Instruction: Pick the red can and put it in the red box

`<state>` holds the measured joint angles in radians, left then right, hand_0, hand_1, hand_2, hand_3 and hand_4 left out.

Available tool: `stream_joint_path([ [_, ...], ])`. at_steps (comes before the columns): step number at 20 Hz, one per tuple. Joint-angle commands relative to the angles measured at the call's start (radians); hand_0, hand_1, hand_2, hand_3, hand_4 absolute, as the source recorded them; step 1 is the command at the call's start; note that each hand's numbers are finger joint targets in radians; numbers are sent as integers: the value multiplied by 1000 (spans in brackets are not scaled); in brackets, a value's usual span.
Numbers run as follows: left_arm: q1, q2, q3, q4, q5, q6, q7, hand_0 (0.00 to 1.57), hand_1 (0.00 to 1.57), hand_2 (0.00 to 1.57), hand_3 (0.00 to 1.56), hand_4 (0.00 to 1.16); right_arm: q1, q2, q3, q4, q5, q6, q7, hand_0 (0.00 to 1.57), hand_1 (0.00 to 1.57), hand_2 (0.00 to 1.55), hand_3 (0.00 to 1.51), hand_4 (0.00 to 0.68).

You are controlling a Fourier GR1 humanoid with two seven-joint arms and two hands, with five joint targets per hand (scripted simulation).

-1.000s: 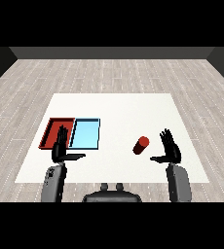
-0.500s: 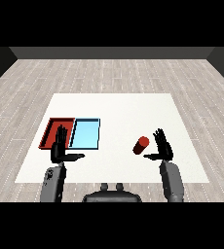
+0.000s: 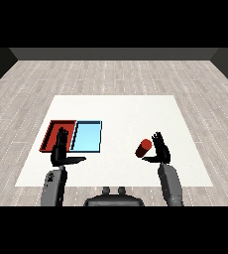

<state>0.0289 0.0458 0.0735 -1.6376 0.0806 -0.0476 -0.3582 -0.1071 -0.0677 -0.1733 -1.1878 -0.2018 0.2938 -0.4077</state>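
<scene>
Head view, from left to right: the red tray (image 3: 54, 130) sits at the far left of the white table (image 3: 121, 111), with the light blue tray (image 3: 88, 137) touching its side. The left hand (image 3: 61, 151) hovers over the near edge of the red tray, fingers straight, holding nothing — it has not moved. Well off to the right stands the red can (image 3: 144, 147), upright. The right hand (image 3: 159, 150) has slid in from the right and is now just beside the can, fingers open. It looks ready to grab — the can is not held yet.
</scene>
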Motion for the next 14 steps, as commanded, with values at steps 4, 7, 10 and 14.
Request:
stream_joint_path([
  [4, -20, 15, 25, 57, 24, -33, -31, 0, 0, 0, 0, 0, -64, -11, 14, 82, 9, -10, -30, 0, 0, 0, 0, 0],
  [7, -24, 25, 34, 0, 27, -9, 41, 0, 0, 0, 0, 0, -41, 10, 34, 34, -6, -39, 37, 0, 0, 0, 0, 0],
  [10, -26, -10, -1, 3, 0, 18, 19, 0, 0, 0, 0, 0, 20, 25, 49, -29, -23, -41, 39, 0, 0, 0, 0, 0],
  [14, -28, -3, 10, 0, 31, -1, 43, 0, 0, 0, 0, 0, -88, 14, 31, 160, -3, -33, -69, 0, 0, 0, 0, 0],
])
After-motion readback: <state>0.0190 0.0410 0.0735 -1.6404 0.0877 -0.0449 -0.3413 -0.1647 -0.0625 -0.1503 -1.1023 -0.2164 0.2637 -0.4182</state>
